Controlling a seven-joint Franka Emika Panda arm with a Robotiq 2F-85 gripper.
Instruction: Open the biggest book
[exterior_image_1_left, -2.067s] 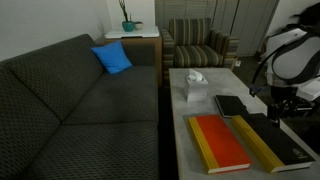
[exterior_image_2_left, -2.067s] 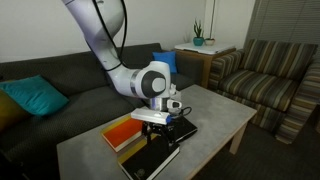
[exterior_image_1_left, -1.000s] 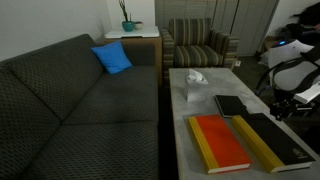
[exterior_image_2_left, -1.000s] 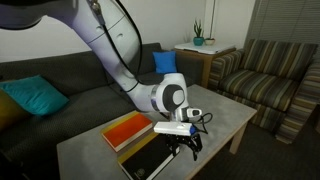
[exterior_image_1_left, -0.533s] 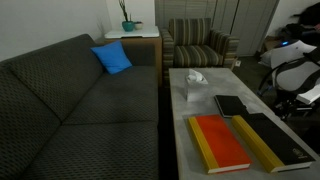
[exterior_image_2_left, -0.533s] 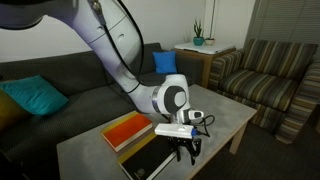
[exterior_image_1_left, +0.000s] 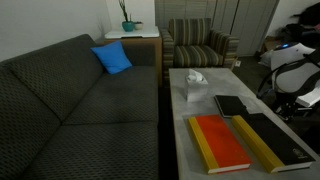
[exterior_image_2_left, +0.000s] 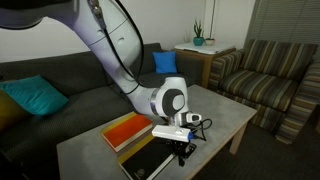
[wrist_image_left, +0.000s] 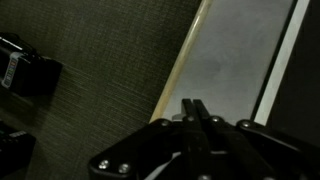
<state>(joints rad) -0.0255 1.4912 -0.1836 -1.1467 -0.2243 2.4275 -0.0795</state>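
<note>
Since two seconds ago we see the arm (exterior_image_2_left: 120, 60) swing off the books and sink toward the table's (exterior_image_2_left: 225, 115) outer edge; over the last half second it has barely shifted. We find the gripper (exterior_image_2_left: 184, 157) hanging low at the outer side of the biggest book (exterior_image_2_left: 148, 166), at that book's long edge away from the red book (exterior_image_2_left: 128, 130). From the wrist we see the fingers (wrist_image_left: 193, 108) pressed together with nothing between them, over a pale strip of table top with dark carpet (wrist_image_left: 90, 70) to one side. We see the biggest book (exterior_image_1_left: 272, 140) lying flat and closed at the table's near end, its yellow long edge just beside the red book (exterior_image_1_left: 218, 142). A small black book (exterior_image_1_left: 230, 105) lies behind them, and a tissue box (exterior_image_1_left: 194, 88) stands farther back
</note>
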